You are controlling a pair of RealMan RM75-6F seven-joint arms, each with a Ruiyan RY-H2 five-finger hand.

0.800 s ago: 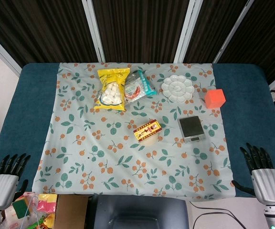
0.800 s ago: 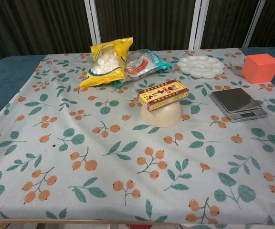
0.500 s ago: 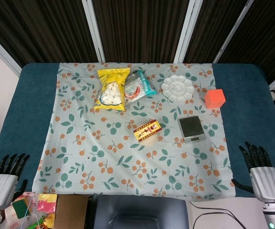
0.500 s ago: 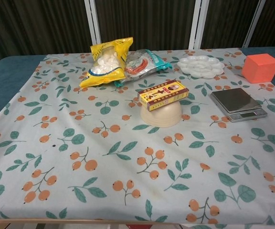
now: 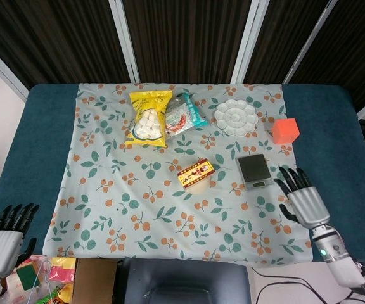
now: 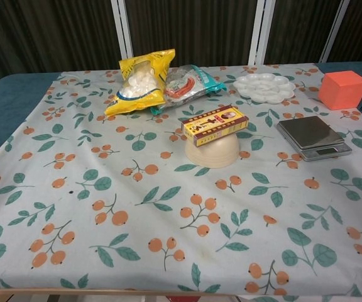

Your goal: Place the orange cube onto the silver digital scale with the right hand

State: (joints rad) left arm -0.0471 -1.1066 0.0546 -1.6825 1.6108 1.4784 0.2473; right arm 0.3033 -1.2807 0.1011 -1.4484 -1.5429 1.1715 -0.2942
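The bright orange cube (image 5: 286,130) sits near the table's right edge beyond the small silver digital scale (image 5: 255,170), while the right hand (image 5: 301,199), fingers spread and empty, hovers just right of the scale.

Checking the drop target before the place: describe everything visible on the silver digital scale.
The silver digital scale is a small flat rectangular unit with a dark, glossy weighing plate and a silver-looking rim and front strip that seems to carry the display; no reading is legible. It lies flat on the floral tablecloth, right of the bowl. Nothing rests on it. The orange cube sits apart, farther back. The right hand is nearby, not touching.
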